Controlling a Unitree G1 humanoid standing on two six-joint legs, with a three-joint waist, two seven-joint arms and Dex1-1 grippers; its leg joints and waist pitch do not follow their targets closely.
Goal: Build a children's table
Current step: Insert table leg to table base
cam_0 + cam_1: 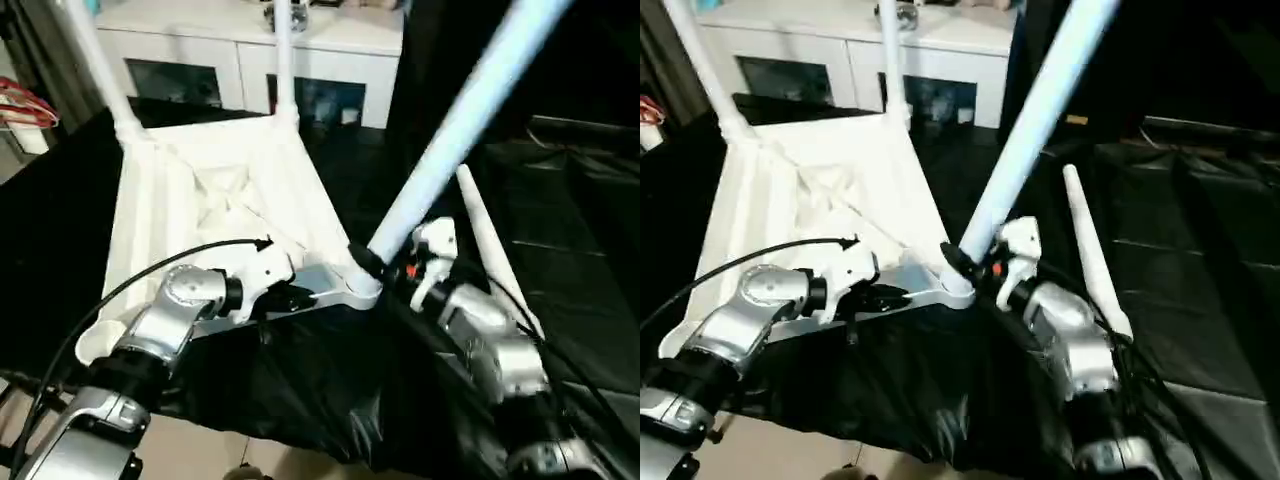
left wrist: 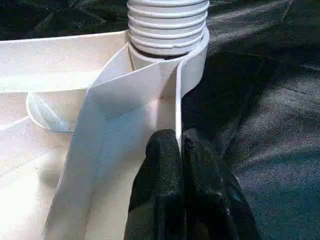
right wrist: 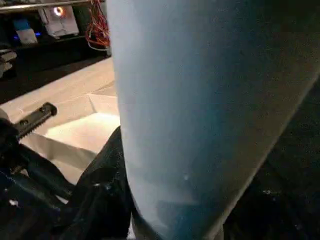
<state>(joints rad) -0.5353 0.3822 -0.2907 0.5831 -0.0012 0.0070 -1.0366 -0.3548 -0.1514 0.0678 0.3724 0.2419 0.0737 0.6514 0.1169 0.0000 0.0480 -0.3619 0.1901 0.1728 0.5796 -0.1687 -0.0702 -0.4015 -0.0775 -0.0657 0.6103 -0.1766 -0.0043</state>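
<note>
The children's table's white tabletop lies ribbed side up on black cloth. Two white legs stand in its far corner sockets. A third leg leans up to the right from the near right corner socket. My right gripper is shut around that leg's base, and one black finger shows beside the tube. My left gripper is shut on the tabletop's thin rim just below that socket, where the leg's threaded end sits. Another leg lies loose on the cloth to the right.
A white cabinet with glass doors stands right behind the tabletop. The black cloth hangs over the near edge, with bare floor below. An open socket sits at the tabletop's near left corner. Something red and white lies at far left.
</note>
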